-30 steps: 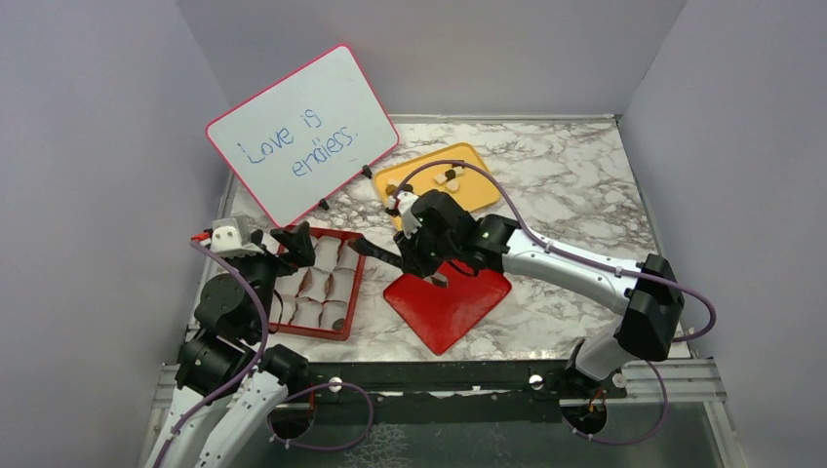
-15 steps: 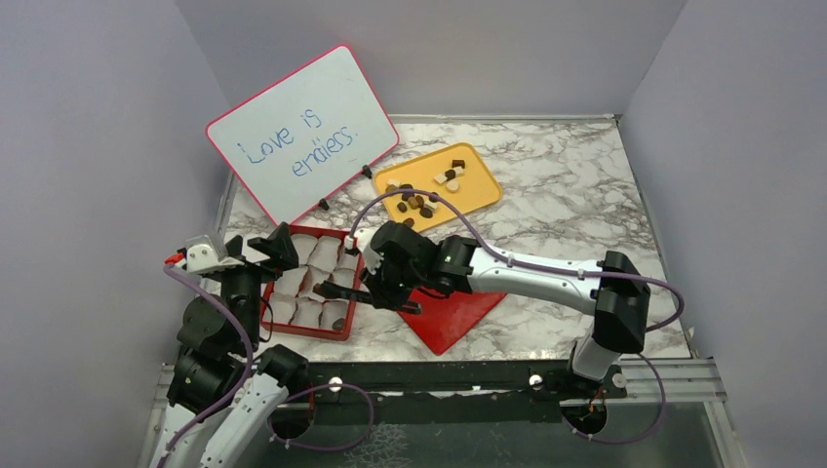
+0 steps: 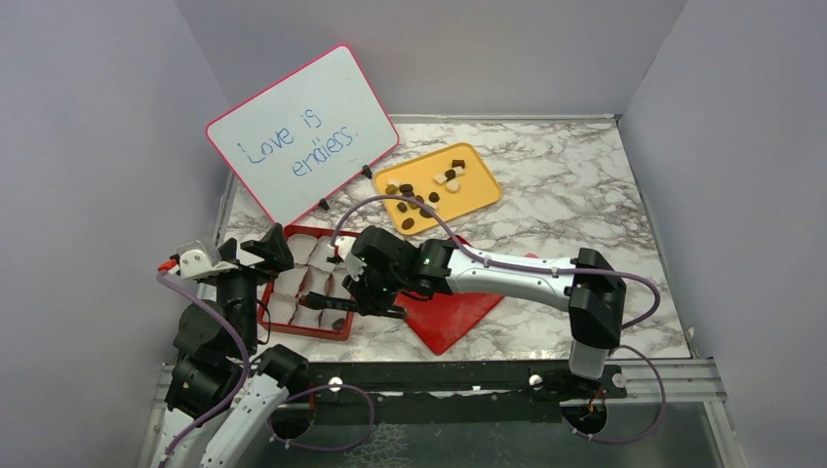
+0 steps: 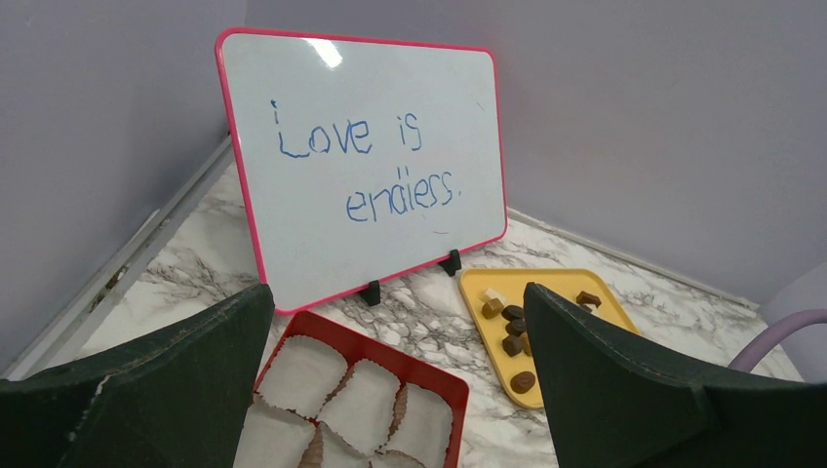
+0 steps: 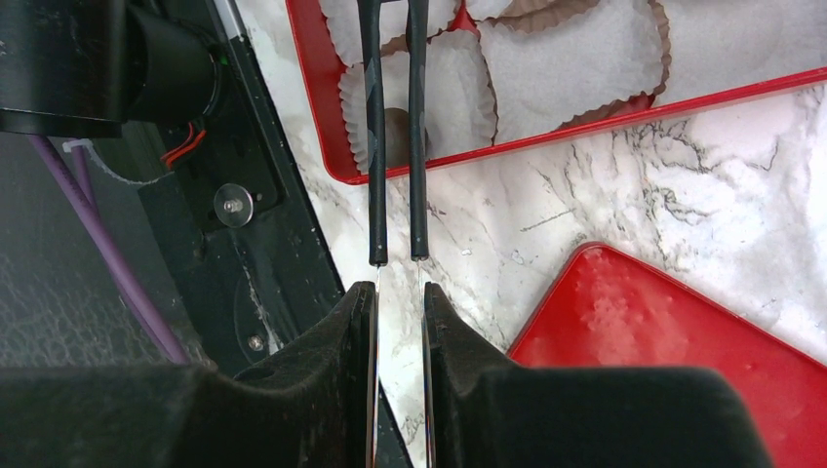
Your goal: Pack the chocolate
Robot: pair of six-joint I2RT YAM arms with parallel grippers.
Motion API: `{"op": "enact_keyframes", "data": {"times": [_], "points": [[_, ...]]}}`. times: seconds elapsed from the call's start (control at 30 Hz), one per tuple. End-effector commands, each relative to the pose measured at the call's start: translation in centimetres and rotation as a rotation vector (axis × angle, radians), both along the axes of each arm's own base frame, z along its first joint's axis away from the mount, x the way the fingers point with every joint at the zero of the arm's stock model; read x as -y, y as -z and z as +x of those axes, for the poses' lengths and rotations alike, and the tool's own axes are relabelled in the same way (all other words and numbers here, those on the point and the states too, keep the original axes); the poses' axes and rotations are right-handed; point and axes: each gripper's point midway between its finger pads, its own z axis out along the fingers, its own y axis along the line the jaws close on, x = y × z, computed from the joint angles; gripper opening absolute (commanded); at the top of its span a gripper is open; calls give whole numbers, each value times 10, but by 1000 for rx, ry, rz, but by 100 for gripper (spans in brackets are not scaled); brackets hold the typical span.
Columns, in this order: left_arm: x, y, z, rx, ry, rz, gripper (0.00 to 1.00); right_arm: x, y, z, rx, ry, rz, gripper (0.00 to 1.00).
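My right gripper [image 5: 398,292]: jaws pressed together on the handle of a pair of tweezers [image 5: 372,146]; its two black arms run toward 12 o'clock in the wrist view with a narrow slit between them; the tips leave the frame, so I cannot tell whether anything is pinched there. My left gripper [image 4: 395,292]: jaws wide apart, empty, hanging over the red box [image 3: 310,334] at 8 o'clock of the table.

The chocolate [image 3: 419,200]: most pieces lie loose on the yellow tray [image 3: 480,190] at 12 o'clock, well apart from the box; one brown piece [image 5: 395,132] sits in the paper cup [image 5: 458,97] at the box's near right corner, seen between the tweezer arms; touching them or not, I cannot tell; the cups beside it show no piece.

Handling, my judgement: tiny, very light, firm but smooth and rounded, so apt to squirt sideways from thin tips; pinch across the widest middle, lightly, since hard pressure may dent or smear it; the blocky ones offer flat sides, the better hold; the cups are flimsy and may shift if nudged.
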Motion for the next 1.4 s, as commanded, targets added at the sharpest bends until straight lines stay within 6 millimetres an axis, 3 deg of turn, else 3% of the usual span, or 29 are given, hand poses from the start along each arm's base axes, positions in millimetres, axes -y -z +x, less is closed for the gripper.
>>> {"op": "enact_keyframes", "data": {"times": [0.0, 0.27, 0.7, 1.37], "points": [[-5, 2, 0, 6, -29, 0, 99, -16, -4, -9, -8, -62, 25, 19], [-6, 1, -1, 9, -31, -2, 99, -19, 6, -21, -23, -96, -6, 20], [-4, 2, 1, 4, -26, 1, 99, -18, 12, -18, -9, -85, -33, 25], [-4, 1, 0, 8, -23, 0, 99, -19, 2, -9, 24, -43, -25, 35]]}}
